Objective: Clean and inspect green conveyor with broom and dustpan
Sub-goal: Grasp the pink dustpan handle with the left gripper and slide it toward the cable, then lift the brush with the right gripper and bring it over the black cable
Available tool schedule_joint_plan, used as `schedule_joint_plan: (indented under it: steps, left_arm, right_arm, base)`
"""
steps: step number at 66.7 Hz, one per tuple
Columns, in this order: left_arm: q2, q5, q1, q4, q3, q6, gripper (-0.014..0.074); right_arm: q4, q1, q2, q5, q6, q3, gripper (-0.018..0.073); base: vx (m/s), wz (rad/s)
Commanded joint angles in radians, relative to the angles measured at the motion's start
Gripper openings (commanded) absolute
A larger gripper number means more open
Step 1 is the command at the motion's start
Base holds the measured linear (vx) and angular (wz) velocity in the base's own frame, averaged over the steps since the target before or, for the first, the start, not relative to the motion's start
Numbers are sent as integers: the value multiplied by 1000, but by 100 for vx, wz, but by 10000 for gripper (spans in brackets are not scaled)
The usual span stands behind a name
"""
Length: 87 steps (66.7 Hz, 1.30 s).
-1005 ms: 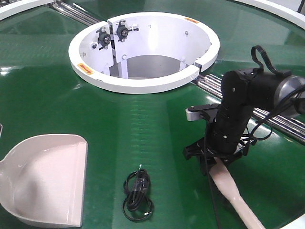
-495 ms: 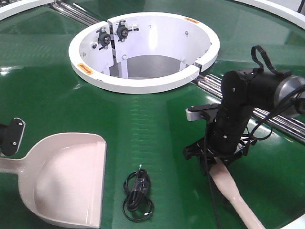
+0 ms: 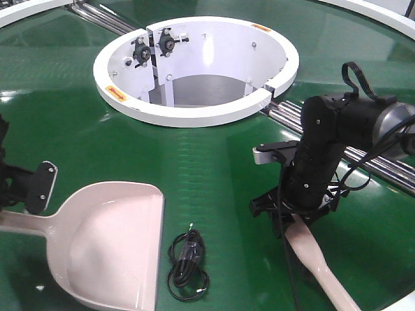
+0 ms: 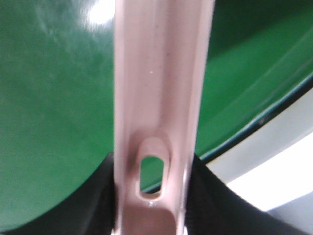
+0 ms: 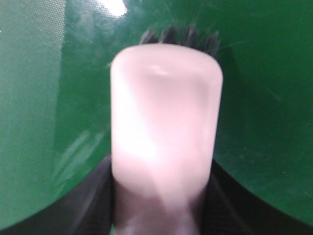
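We are gripping the seemingly light, stiff dustpan [image 3: 110,253] by its handle in the left pincer [image 4: 154,198], the broom [image 3: 319,260] in the right pincer [image 3: 295,217].

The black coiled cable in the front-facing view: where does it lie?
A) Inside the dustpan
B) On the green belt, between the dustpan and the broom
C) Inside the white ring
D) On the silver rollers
B: the black coiled cable lies on the bare green conveyor, with the dustpan on one side and the broom on the other.
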<state>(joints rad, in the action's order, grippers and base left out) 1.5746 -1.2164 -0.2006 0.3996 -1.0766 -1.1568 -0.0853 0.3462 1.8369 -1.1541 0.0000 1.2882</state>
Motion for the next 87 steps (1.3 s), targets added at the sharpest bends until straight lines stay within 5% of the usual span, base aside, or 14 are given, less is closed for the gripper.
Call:
schedule_joint_plan:
  steps: [1, 31, 87]
  left_arm:
    - [-15, -29, -25, -53, -25, 17, -25]
    - [25, -29, -93, -78, -61, 45, -25]
    - [25, -28, -93, -77, -82, 45, -25]
  right_arm:
    - [-2, -1, -53, -5, 0, 27, -5]
    - [-3, -1, -53, -5, 0, 27, -5]
    - [-2, -1, -53, -4, 0, 27, -5]
  base:
    - [0, 0]
    - [0, 0]
    - [0, 0]
